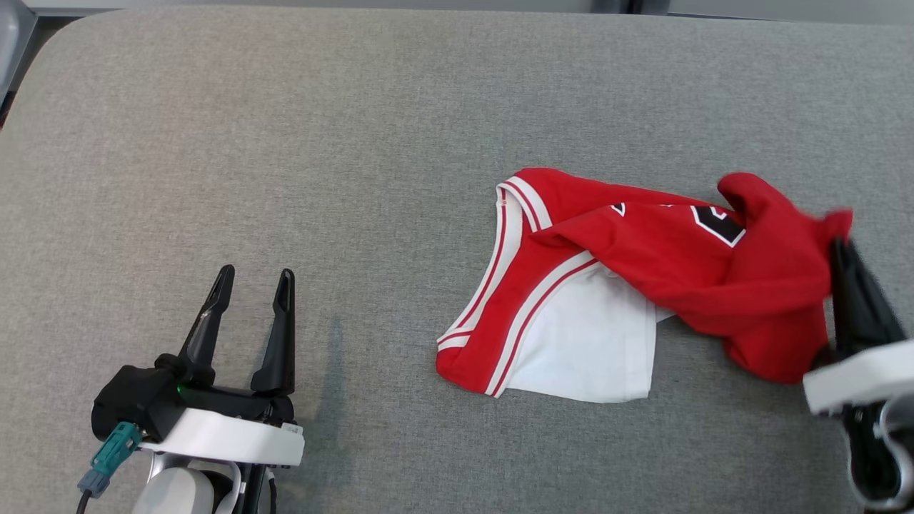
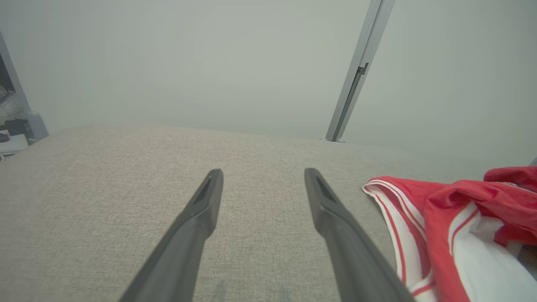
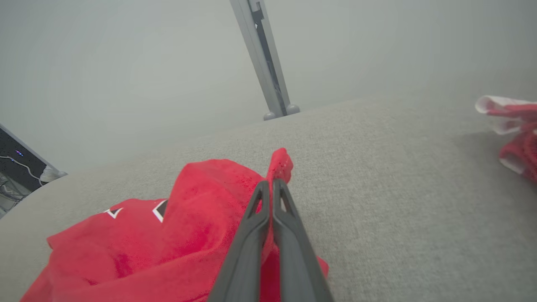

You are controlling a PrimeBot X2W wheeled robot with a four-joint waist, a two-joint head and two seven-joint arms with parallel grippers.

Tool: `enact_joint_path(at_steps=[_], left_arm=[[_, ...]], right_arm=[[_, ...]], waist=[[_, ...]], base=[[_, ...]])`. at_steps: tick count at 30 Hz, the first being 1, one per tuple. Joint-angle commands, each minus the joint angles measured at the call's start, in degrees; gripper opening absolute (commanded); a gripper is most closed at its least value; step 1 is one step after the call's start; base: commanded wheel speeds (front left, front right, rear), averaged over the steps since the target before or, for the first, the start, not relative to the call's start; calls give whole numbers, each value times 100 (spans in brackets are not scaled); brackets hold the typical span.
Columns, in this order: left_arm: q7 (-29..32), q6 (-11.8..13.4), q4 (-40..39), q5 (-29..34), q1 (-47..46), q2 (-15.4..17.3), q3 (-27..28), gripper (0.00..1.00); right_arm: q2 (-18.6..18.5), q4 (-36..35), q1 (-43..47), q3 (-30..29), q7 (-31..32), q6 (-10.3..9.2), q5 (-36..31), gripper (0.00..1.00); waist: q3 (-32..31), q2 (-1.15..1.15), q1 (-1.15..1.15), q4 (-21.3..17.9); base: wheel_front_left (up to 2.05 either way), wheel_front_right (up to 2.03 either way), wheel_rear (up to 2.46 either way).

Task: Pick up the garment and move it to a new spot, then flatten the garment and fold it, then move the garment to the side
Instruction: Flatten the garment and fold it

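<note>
Head view: the right claw [image 1: 841, 250] clamps an edge of the red garment [image 1: 643, 285], which lies crumpled on the bench [image 1: 285, 107] at its right side, apparently for lifting. Left wrist view: the left claw [image 2: 263, 172] is spread wide and holds nothing. Right wrist view: cloth is pinched between the closed fingers.

Bare, plain robot test lab
A grey fabric-covered tabletop [image 1: 285, 143] stands before blank pale walls [image 2: 209, 63], with an aluminium frame post [image 2: 356, 79] behind it and cabled equipment [image 3: 16, 167] at the edge
</note>
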Motion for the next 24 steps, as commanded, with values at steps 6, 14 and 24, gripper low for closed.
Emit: enact_joint_path(at_steps=[6,14,24], left_arm=[[14,-16,-65,37,-4,84,-15,100],[82,49,-130,38,111,171,-6,100],[125,149,-238,14,252,234,-1,100]], right_arm=[[208,479,527,2,-445,-2,296,44],[78,307,668,79,-1332,-2,-125,100],[-118,-758,829,83,-1495,-2,-1105,100]], waist=[[-22,0,0,-116],[-144,0,0,-232],[-364,0,0,-304]], base=[[0,0,0],[0,0,0],[0,0,0]])
